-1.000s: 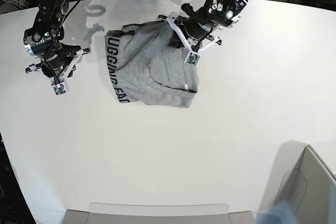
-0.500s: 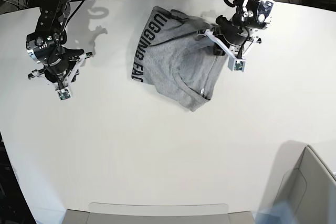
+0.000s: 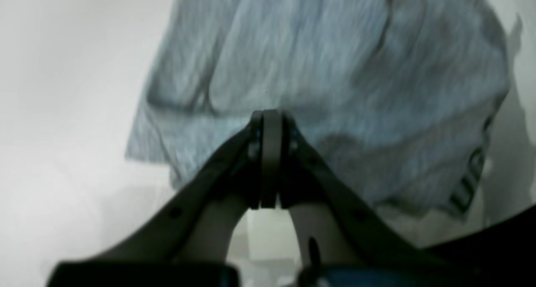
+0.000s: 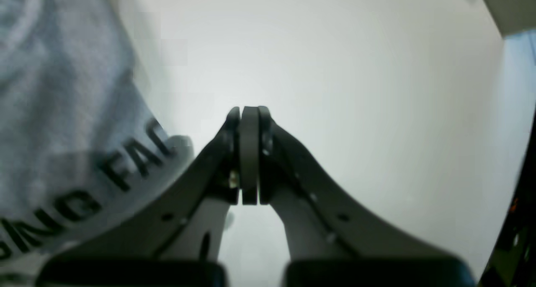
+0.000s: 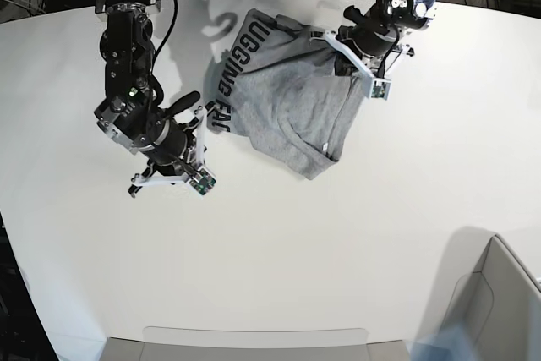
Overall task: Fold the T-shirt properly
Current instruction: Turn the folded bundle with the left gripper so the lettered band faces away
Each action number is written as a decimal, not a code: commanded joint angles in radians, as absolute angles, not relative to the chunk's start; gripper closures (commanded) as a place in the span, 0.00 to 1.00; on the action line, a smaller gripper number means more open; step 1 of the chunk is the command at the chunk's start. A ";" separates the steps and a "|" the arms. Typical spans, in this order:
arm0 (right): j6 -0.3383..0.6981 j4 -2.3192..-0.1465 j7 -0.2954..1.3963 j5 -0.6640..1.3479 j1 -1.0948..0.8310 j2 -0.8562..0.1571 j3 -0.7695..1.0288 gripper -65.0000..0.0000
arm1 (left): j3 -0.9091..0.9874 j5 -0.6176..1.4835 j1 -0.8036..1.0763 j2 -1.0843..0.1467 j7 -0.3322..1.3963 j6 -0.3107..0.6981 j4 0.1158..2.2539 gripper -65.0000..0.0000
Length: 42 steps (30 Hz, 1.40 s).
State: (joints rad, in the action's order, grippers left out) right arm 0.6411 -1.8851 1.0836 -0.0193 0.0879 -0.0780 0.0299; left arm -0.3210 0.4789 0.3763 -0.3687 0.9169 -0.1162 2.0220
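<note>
Right gripper (image 5: 201, 183), jaws pressed together and empty, hovers just beside the T-shirt (image 5: 283, 95) at its lettered edge — the shirt lies crumpled on the tabletop (image 5: 279, 259). Beyond, the left gripper (image 5: 359, 69), jaws closed, sits at the shirt's far edge — nearer; a pinch there is unclear.

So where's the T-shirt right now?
In the base view the T-shirt lies crumpled at the table's far edge, between both arms, nearer the left gripper.

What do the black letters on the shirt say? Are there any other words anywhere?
"UGGING FAC" on the T-shirt in the base view; the ends are hidden in a fold.
"ING FAC" on the same shirt in the right wrist view.
The left wrist view shows only blurred letters.
Small tags on the grippers are too tiny to read.
</note>
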 commanded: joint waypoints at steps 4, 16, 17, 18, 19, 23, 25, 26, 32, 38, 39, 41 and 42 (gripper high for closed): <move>0.653 -1.759 1.073 -0.015 0.140 -0.091 -0.084 1.00 | -0.325 0.478 0.392 -0.374 0.891 -0.108 2.035 1.00; 0.645 -1.472 0.978 -0.015 0.134 -0.090 -0.268 1.00 | -0.315 0.476 0.203 -0.372 1.026 -0.110 1.811 1.00; 0.645 -1.481 0.978 -0.015 0.119 -0.090 -0.272 1.00 | -0.315 0.476 0.182 -0.372 1.026 -0.110 1.791 1.00; 0.645 -1.492 0.978 -0.015 0.099 -0.090 -0.275 1.00 | -0.318 0.476 0.157 -0.372 1.026 -0.110 1.770 1.00; 0.645 -1.503 0.978 -0.015 0.082 -0.088 -0.275 1.00 | -0.323 0.476 0.134 -0.372 1.026 -0.108 1.751 1.00; 0.645 -1.575 0.978 -0.015 -0.007 -0.084 -0.275 1.00 | -0.323 0.476 0.018 -0.364 1.026 -0.108 1.667 1.00; 0.645 -1.615 0.978 -0.015 -0.048 -0.084 -0.275 1.00 | -0.323 0.479 -0.044 -0.363 1.026 -0.108 1.623 1.00; 0.644 -1.630 0.978 -0.015 -0.064 -0.084 -0.275 1.00 | -0.323 0.479 -0.073 -0.358 1.026 -0.108 1.604 1.00; 0.641 -1.699 0.970 -0.015 -0.094 -0.084 -0.249 1.00 | -0.312 0.478 -0.188 -0.337 1.027 -0.110 1.544 1.00; 0.521 -1.882 0.961 -0.008 -0.079 -0.010 0.012 1.00 | -0.166 0.481 -0.174 -0.317 1.027 -0.110 1.741 1.00; 0.509 -1.913 0.946 -0.008 -0.070 0.013 0.074 1.00 | -0.143 0.481 -0.148 -0.309 1.027 -0.108 1.794 1.00; 0.506 -1.956 0.931 -0.008 -0.058 0.042 0.183 1.00 | -0.122 0.481 -0.087 -0.308 1.027 -0.107 1.897 1.00; 0.506 -1.971 0.931 -0.008 -0.048 0.050 0.234 1.00 | -0.124 0.481 -0.051 -0.308 1.027 -0.107 1.946 1.00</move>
State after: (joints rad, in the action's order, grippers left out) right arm 0.5079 -1.9537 0.9394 -0.0101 -0.0532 0.0525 0.2310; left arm -0.1223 0.4740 -0.0494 -0.3065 1.0309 -0.1108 1.9312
